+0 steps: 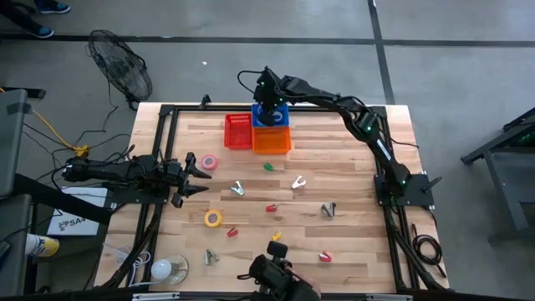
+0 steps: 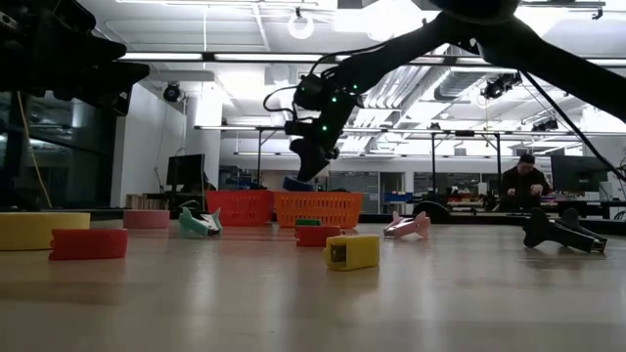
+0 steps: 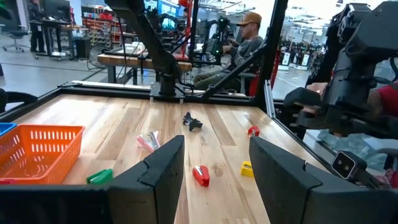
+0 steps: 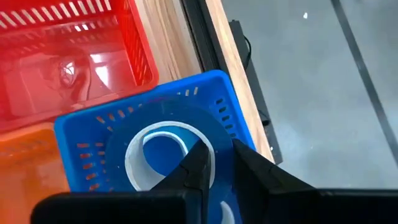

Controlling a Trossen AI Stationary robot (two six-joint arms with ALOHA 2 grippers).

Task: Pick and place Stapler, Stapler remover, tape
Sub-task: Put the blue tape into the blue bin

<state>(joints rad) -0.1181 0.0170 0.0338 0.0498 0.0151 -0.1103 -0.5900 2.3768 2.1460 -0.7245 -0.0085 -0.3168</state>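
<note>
From above, the right claw [image 1: 269, 109] hangs over the blue basket [image 1: 272, 116] at the bench's [image 1: 351, 192] far edge; the left claw [image 1: 199, 176] waits near the pink tape roll [image 1: 208, 162], its fingers apart and empty. The right wrist view shows its fingers [image 4: 198, 163] clenched on a white-cored tape roll [image 4: 163, 155] inside that basket.

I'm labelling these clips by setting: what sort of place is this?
Probably a robotics lab or workshop: exposed ceiling ducts, a person at a workbench beyond the wooden table, and shelving racks behind.
</note>
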